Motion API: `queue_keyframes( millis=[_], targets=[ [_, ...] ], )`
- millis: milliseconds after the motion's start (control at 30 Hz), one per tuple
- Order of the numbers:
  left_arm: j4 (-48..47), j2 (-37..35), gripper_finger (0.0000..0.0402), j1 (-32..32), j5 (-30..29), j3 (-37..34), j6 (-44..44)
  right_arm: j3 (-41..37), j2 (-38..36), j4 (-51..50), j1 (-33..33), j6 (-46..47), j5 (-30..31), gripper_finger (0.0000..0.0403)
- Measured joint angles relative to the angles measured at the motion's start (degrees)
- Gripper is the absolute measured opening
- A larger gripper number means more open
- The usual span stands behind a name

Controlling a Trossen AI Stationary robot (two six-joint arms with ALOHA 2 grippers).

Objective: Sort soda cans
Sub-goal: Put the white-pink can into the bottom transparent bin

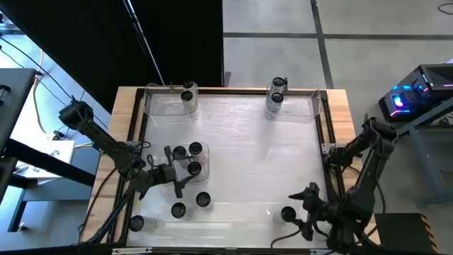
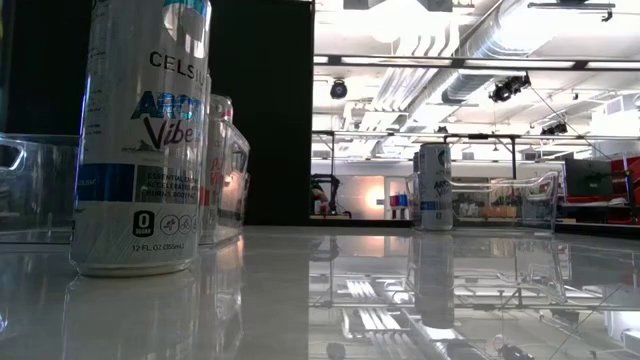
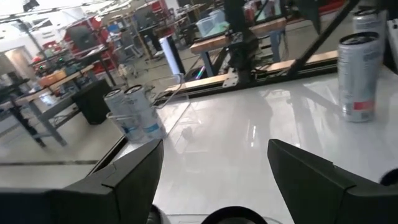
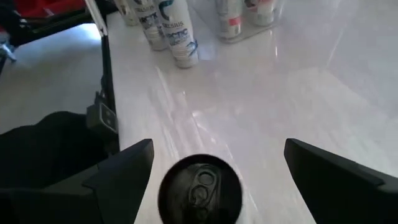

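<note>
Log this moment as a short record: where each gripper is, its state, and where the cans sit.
left gripper: open, over the cluster of cans at the table's left, holding nothing
right gripper: open, fingers above a single can, not closed on it
cluster near left gripper: three cans
far left tray: two cans
far right tray: two cans
loose cans at near left: three
table: white, glossy

Metal cans point(image 2: 140, 140) are gleaming on the glossy white table point(image 1: 248, 149), framed in pale wood, beside clear plastic trays point(image 1: 301, 105).
</note>
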Motion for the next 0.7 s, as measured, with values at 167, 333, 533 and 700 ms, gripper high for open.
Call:
queue_keyframes(
  millis=[167, 333, 533, 700],
  targets=[
    [0.5, 0.0, 0.0282, 0.0, -1.9, 0.0, -0.9, -2.2, 1.9, 4.5, 0.5, -0.2, 2.0, 0.0357],
    [1.0, -0.1, 0.0282, 0.0, -2.0, 0.0, -0.9, -2.7, 2.7, 7.0, 0.2, -0.8, 0.7, 0.0357],
    [1.0, -0.1, 0.0282, 0.0, -2.0, 0.0, -1.0, -2.7, 4.0, 6.9, 0.0, -0.9, -0.4, 0.0357],
    [0.9, -0.1, 0.0282, 0.0, -2.0, 0.0, -1.0, -2.7, 5.6, 6.9, 0.0, -1.4, -3.6, 0.0357]
  ],
)
